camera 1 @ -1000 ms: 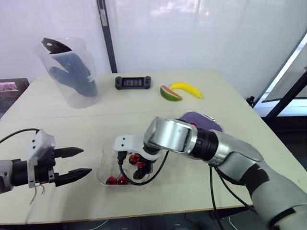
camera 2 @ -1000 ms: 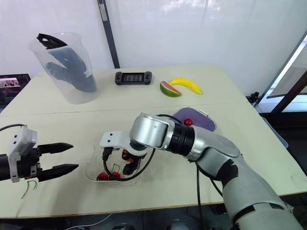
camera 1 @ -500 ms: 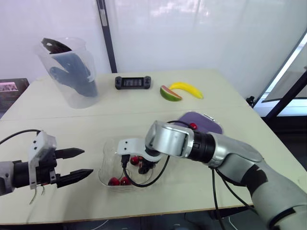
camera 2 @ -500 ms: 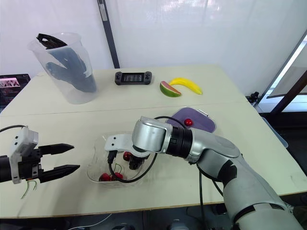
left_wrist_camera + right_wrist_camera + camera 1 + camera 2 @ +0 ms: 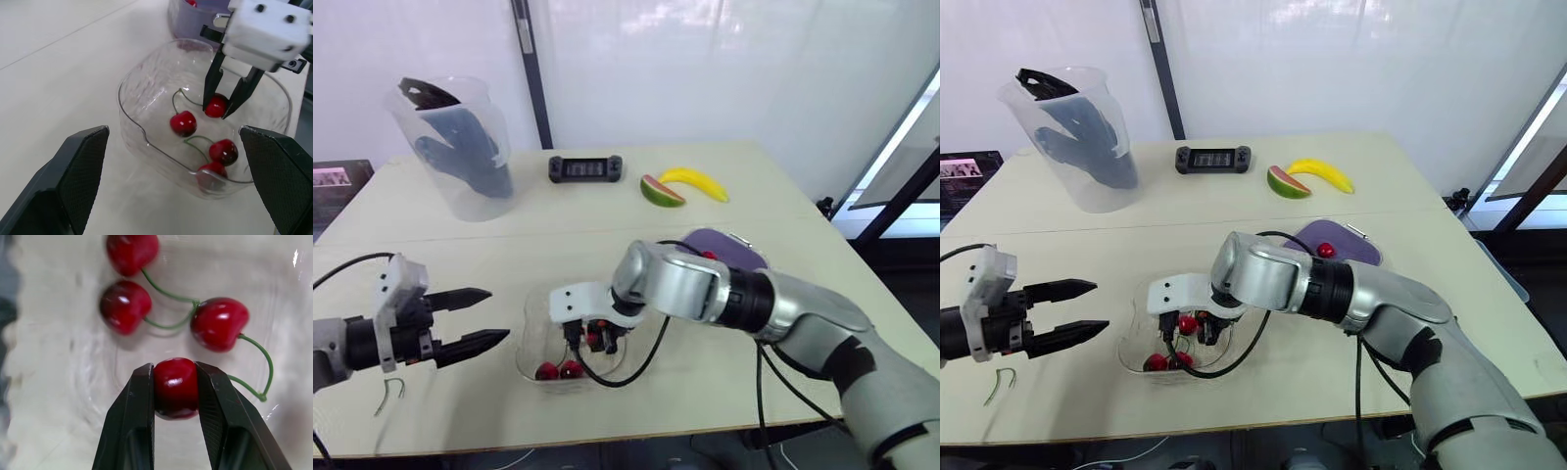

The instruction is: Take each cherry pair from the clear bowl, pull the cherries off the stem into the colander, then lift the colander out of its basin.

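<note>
Red cherry, right gripper: the right gripper (image 5: 175, 368) reaches down into the clear bowl (image 5: 139, 93), its two black fingers pinched on the held cherry (image 5: 176, 387), one on each flank.
Green stem: a stem (image 5: 261, 362) loops from the held cherry to its twin cherry (image 5: 218, 323), which lies on the bowl floor just beyond the fingertips.
Second pair: the second pair (image 5: 124, 306) lies joined by its own stem close to the twin, nearest the bowl's front wall in the eye views.
Left gripper: the left gripper (image 5: 497, 314) hovers over the table left of the bowl, fingers spread wide and empty, pointing at it.
Change over one second: the left gripper has edged a little nearer the bowl. The right gripper stays down inside it, and the bowl sits in the same spot.
Colander: the purple colander (image 5: 1356, 245) stands just behind the bowl, to its right, with one cherry (image 5: 1325, 251) in it.
Table: the table (image 5: 460, 245) is pale beige with a seam across its middle. A loose stem (image 5: 389, 397) lies below the left wrist. Farther back are a clear jug (image 5: 450, 147) holding a dark object, a black controller (image 5: 584, 168), a watermelon slice (image 5: 661, 191) and a banana (image 5: 697, 181).
Room: a white translucent wall (image 5: 724, 69) with a black upright pole (image 5: 530, 69).
View comparison: the right wrist view gives you the finger contact on the cherry, and the left wrist view gives you the stem's arch.
</note>
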Action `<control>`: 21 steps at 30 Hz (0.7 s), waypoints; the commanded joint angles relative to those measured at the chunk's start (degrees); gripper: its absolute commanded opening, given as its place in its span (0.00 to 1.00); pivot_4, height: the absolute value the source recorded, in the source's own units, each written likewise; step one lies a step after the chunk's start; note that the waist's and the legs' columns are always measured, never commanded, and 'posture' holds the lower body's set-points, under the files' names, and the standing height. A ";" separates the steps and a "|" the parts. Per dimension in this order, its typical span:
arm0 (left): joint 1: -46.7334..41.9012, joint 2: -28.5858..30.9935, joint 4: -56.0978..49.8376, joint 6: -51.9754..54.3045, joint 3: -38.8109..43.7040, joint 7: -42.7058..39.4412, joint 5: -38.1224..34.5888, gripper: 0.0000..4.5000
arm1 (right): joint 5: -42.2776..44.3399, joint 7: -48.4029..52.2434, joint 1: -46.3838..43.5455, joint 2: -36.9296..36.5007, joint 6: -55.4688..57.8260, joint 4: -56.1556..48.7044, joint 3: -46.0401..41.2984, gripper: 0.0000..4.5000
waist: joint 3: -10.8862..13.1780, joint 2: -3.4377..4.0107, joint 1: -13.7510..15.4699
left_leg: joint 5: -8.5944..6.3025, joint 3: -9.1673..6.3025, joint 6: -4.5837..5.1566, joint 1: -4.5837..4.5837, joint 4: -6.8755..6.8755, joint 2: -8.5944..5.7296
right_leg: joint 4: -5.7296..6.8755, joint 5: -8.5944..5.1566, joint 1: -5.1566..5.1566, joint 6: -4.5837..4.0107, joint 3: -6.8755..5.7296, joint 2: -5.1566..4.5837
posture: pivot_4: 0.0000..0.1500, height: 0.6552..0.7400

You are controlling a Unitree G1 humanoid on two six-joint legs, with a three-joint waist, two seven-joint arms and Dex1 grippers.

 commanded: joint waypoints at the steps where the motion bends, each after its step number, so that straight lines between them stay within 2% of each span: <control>1: -2.92 -0.96 1.15 1.55 1.02 1.24 -3.74 1.00 | -2.56 2.67 2.46 -3.67 -12.20 -4.70 -7.37 0.19 | 0.00 -0.01 0.08 | 0.00 -0.01 0.00 0.00 0.02 0.00 | 0.00 0.00 0.03 0.00 -0.02 -0.01 | 1.00 1.00; 3: -4.39 -1.44 2.25 0.22 0.69 1.55 -2.92 1.00 | -4.54 3.14 4.02 -5.51 -17.73 -5.46 -10.07 0.19 | -0.01 -0.01 0.00 | 0.00 0.00 0.00 0.00 0.07 -0.01 | 0.00 0.00 0.07 0.00 -0.03 0.00 | 1.00 1.00; 6: -8.87 -3.14 4.53 0.86 0.84 3.70 -5.36 1.00 | -7.24 1.70 6.46 -5.84 -27.31 -4.86 -15.56 0.19 | -0.01 -0.02 -0.02 | 0.00 -0.01 0.00 0.01 0.07 0.02 | 0.03 0.00 0.06 0.00 -0.03 0.05 | 1.00 1.00; 8: -11.79 -4.12 5.44 1.76 0.53 4.77 -7.16 1.00 | -13.90 -4.46 8.75 -5.55 -42.52 -4.47 -18.73 0.19 | -0.02 -0.03 0.00 | 0.00 -0.02 0.00 0.02 0.07 0.02 | 0.05 0.00 0.07 0.00 -0.04 0.06 | 1.00 1.00; 11: -15.56 -4.71 7.44 1.94 -1.07 5.34 -7.48 1.00 | -18.46 -7.53 9.69 -4.25 -49.11 -0.87 -21.58 0.19 | -0.02 -0.04 -0.09 | 0.00 0.03 0.00 0.02 0.12 0.01 | 0.07 0.00 0.07 0.00 -0.05 0.07 | 1.00 1.00; 13: -19.93 -5.30 9.75 2.00 -2.91 6.19 -7.59 1.00 | -22.32 -13.79 10.70 -2.03 -54.51 2.27 -24.28 0.19 | -0.04 -0.07 -0.05 | 0.01 0.02 -0.02 0.03 0.17 0.00 | 0.10 0.00 0.11 0.00 -0.05 0.09 | 1.00 1.00; 18: -28.46 -7.15 13.85 3.72 -4.59 8.38 -9.78 1.00 | -33.56 -18.67 12.04 -2.01 -66.35 7.01 -23.72 0.19 | -0.04 -0.07 0.03 | 0.04 -0.04 -0.07 0.04 0.48 -0.02 | 0.11 0.00 0.29 0.00 -0.12 0.12 | 1.00 1.00; 21: -32.70 -8.18 15.26 5.37 -5.66 9.97 -11.21 1.00 | -44.76 -23.96 14.55 -3.84 -71.22 6.36 -22.26 0.19 | -0.04 -0.07 0.16 | 0.03 -0.05 -0.06 0.04 0.58 -0.03 | 0.11 0.00 0.36 0.01 -0.14 0.12 | 1.00 1.00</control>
